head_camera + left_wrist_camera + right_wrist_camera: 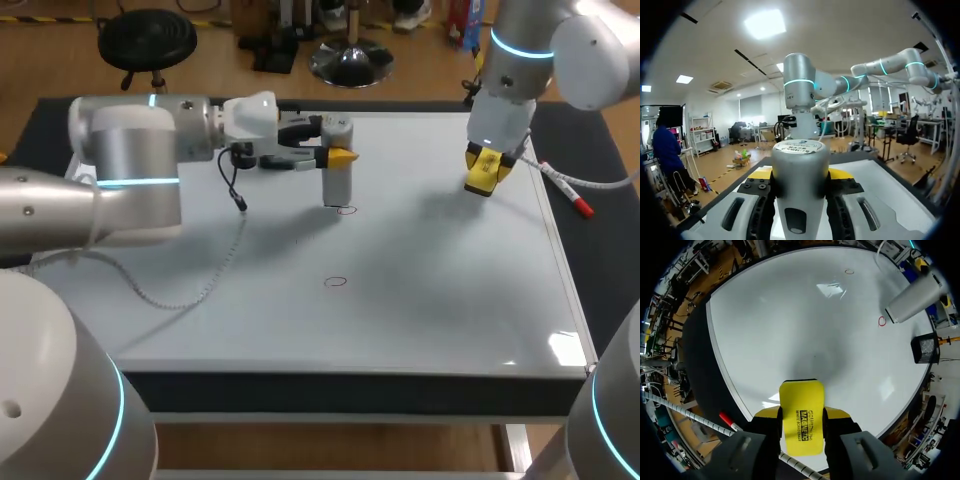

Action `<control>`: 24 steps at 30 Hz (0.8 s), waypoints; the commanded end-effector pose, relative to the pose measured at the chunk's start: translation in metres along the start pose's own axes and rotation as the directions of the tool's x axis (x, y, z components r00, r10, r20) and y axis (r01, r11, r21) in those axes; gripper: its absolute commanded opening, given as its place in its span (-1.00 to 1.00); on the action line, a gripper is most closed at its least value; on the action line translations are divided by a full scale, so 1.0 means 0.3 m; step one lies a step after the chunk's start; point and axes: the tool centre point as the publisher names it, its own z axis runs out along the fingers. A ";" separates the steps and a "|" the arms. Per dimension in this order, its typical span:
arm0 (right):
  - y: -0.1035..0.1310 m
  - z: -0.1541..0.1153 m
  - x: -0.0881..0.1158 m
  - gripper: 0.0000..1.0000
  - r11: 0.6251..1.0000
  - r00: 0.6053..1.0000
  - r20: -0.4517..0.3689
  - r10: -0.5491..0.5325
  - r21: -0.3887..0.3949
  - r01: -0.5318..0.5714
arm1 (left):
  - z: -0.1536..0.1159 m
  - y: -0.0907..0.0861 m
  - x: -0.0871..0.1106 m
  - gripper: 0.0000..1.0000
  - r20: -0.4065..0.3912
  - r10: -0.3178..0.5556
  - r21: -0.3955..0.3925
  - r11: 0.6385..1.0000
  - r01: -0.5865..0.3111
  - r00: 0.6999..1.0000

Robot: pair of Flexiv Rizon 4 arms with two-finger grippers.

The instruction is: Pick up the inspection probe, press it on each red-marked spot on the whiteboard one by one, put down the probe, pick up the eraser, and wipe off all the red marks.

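Note:
My left gripper (338, 148) is shut on the grey cylindrical inspection probe (337, 170), held upright with its lower end just beside a red ring mark (347, 210) on the whiteboard (430, 290). In the left wrist view the probe (800, 185) fills the space between the fingers (840, 174). A second red ring mark (335, 282) lies nearer the front. My right gripper (484, 170) hangs above the board's right part, shut on the yellow eraser (801, 416). From the right wrist view the probe (912, 299) and both red marks (882, 321) show ahead.
A red-capped marker (578, 203) lies on the dark table just off the board's right edge, with a white cable beside it. A thin grey cable (215, 270) trails from my left arm across the board's left part.

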 end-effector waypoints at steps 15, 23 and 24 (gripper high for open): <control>-0.004 -0.002 0.000 -1.00 1.000 1.000 -0.002 -0.002 0.000 0.002 | 0.049 0.048 -0.012 -1.00 -0.029 -0.016 0.003 1.000 0.016 0.999; -0.004 -0.002 0.000 -1.00 1.000 1.000 -0.002 -0.002 0.000 0.002 | 0.052 0.053 0.000 -1.00 -0.028 -0.027 0.006 1.000 0.027 0.999; -0.004 -0.002 0.000 -1.00 1.000 1.000 -0.002 -0.002 0.000 0.002 | 0.054 0.057 0.002 -1.00 -0.029 -0.027 0.006 1.000 0.027 0.999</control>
